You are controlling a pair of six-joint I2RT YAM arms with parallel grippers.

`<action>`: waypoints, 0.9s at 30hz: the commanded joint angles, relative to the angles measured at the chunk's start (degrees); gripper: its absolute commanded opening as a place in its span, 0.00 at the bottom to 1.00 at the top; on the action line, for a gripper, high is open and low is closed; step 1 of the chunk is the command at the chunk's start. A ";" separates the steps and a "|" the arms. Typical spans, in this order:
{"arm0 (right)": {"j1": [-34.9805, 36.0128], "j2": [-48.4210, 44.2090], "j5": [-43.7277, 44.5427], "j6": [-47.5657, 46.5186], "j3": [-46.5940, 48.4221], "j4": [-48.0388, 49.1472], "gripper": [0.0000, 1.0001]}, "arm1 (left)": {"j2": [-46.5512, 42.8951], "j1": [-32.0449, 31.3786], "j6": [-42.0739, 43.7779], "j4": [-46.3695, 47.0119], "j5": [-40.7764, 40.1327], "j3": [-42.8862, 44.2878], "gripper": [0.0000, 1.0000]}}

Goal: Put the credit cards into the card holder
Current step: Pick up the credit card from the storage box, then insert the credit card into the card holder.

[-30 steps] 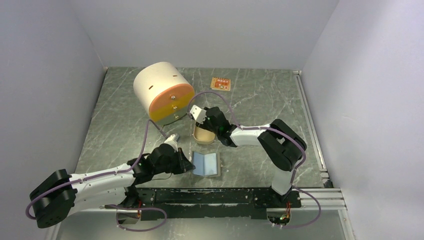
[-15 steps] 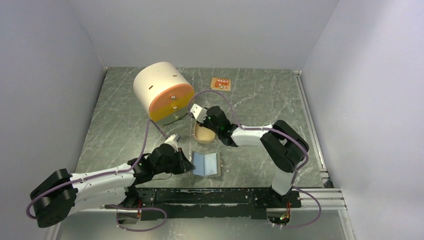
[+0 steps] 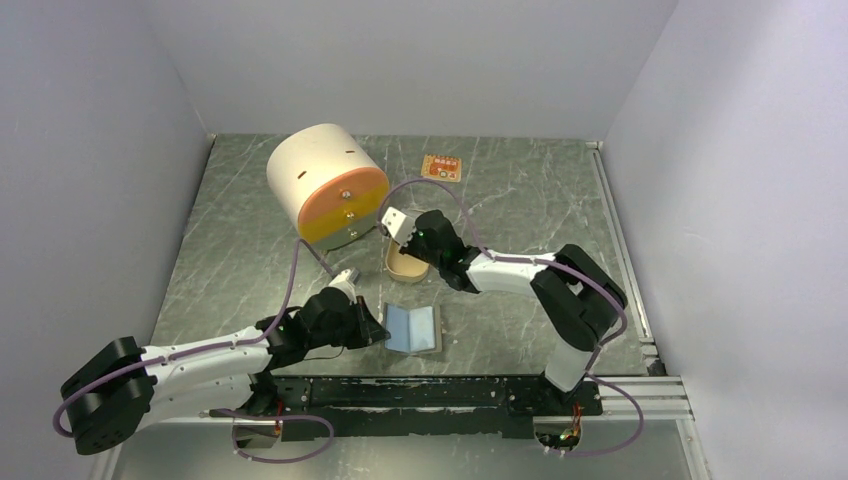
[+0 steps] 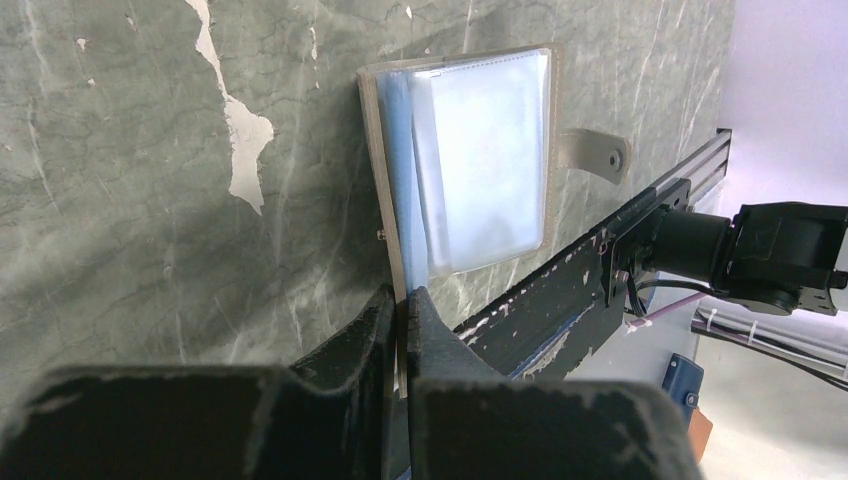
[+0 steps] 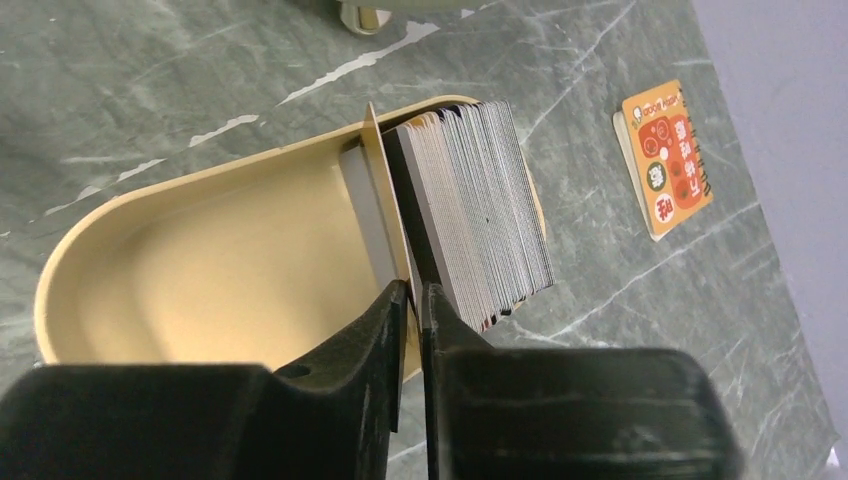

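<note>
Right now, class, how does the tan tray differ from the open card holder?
The tray has a rounded end and a raised rim; the card holder is a flat rectangle, open like a book. The tray holds a stack of cards standing on edge; the card holder shows clear sleeves. The tray lies farther back on the table than the card holder. Both rest on it.

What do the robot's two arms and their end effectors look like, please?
Both the left arm and right arm have white links, chunky black joints and a purple cable looping alongside. The left end effector and right end effector are matte black, with two tapering fingers.
</note>
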 commanded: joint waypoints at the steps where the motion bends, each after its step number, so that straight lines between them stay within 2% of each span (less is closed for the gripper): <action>1: -0.36 -3.11 -4.15 2.32 0.52 -3.30 0.10 | 0.19 -0.06 0.22 0.73 -0.60 0.63 0.09; 5: -0.26 -5.97 -7.74 4.22 0.12 -6.46 0.00 | 0.77 -0.02 -0.03 -0.06 -1.03 1.01 0.09; 14: -0.28 -16.77 -16.25 15.80 -2.76 -10.24 0.00 | 1.76 -0.02 -1.47 -0.19 -1.90 0.77 0.09; 20: -0.10 -23.46 -20.93 29.80 -5.09 -12.36 0.00 | 0.85 -0.02 -3.41 0.24 -2.80 -0.43 0.09; 24: 1.97 -29.79 -15.82 40.69 -11.09 -7.18 0.00 | 0.52 -0.03 -4.70 -1.01 -4.38 -0.51 0.09; 27: 3.06 -31.99 -14.50 51.08 -12.60 -7.57 0.00 | 1.26 -0.06 -5.30 -2.02 -5.40 -0.09 0.09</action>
